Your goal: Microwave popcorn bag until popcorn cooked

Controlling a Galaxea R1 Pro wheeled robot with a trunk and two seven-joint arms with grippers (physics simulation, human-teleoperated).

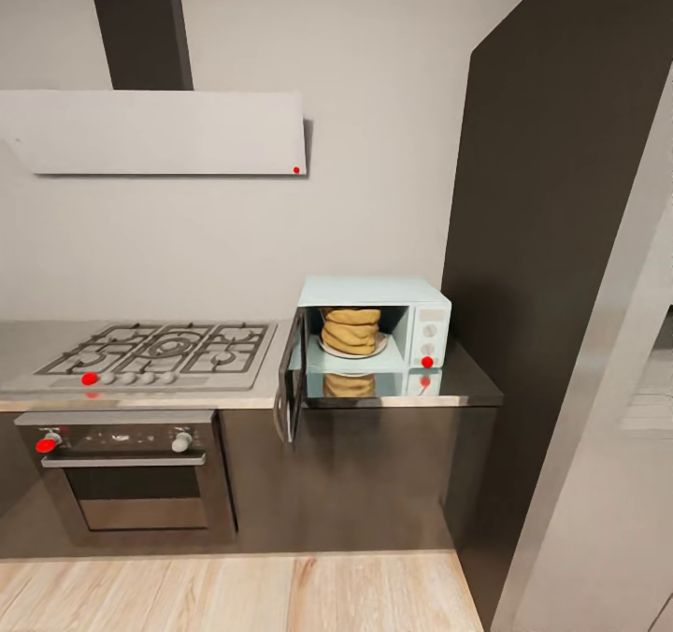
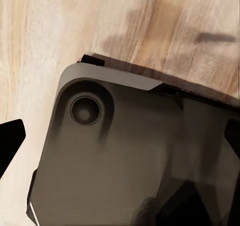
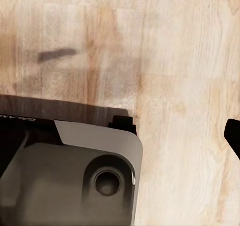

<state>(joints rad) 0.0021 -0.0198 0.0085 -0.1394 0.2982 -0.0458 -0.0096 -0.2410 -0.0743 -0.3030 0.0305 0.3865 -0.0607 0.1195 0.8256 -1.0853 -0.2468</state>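
Note:
The pale mint microwave [image 1: 369, 290] stands on the grey countertop [image 1: 470, 385] in the head view, its door [image 1: 292, 376] swung open toward the left. Inside it the tan, wrinkled popcorn bag [image 1: 351, 330] sits upright on a white plate. My left gripper [image 2: 120, 141] hangs over my own grey base and the wooden floor, far from the microwave, with a dark fingertip [image 2: 10, 146] at each side of its wrist view and nothing between them. My right gripper [image 3: 120, 136] hangs likewise, one dark fingertip [image 3: 233, 136] showing at the frame's edge, and holds nothing.
A steel gas hob [image 1: 159, 347] lies left of the microwave, with a built-in oven [image 1: 131, 473] below and a range hood [image 1: 159, 132] above. A tall dark cabinet [image 1: 561, 239] rises right of the counter. Wooden floor [image 1: 234, 595] lies in front.

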